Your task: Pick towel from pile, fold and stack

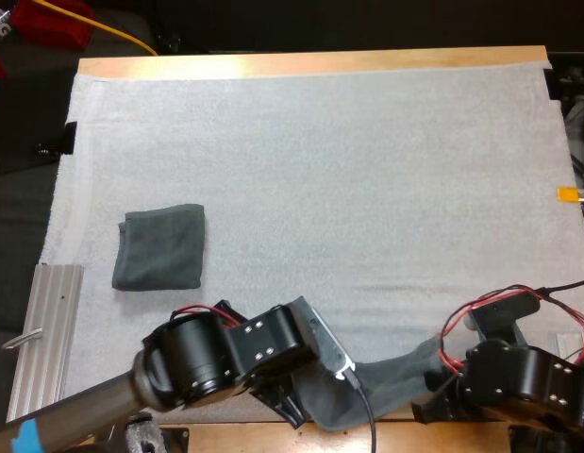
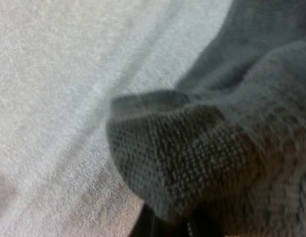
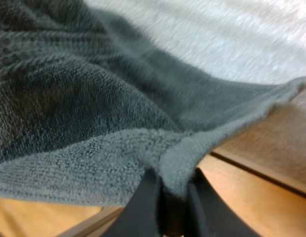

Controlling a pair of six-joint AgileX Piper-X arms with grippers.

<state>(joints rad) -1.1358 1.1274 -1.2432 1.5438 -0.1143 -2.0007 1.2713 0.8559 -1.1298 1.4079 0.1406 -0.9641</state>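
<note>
Grey-green towel (image 1: pixel 395 377) clamped by left gripper (image 2: pixel 175 227) and right gripper (image 3: pixel 172 197), not yet folded; folded towel (image 1: pixel 159 247) already laid, stacking left.

White mat (image 1: pixel 348 160): open across centre and far side; obstacles: folded towel (image 1: pixel 159 247) at left, stretched towel (image 1: pixel 391 379) along near edge.

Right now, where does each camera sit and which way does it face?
High view: behind both arms, looking forward and down over the white mat; both arms show.
Left wrist view: on the left arm, facing the stretched towel its left hand holds.
Right wrist view: on the right arm, facing the right hand pinching that towel's edge.
All three share the stretched towel.
</note>
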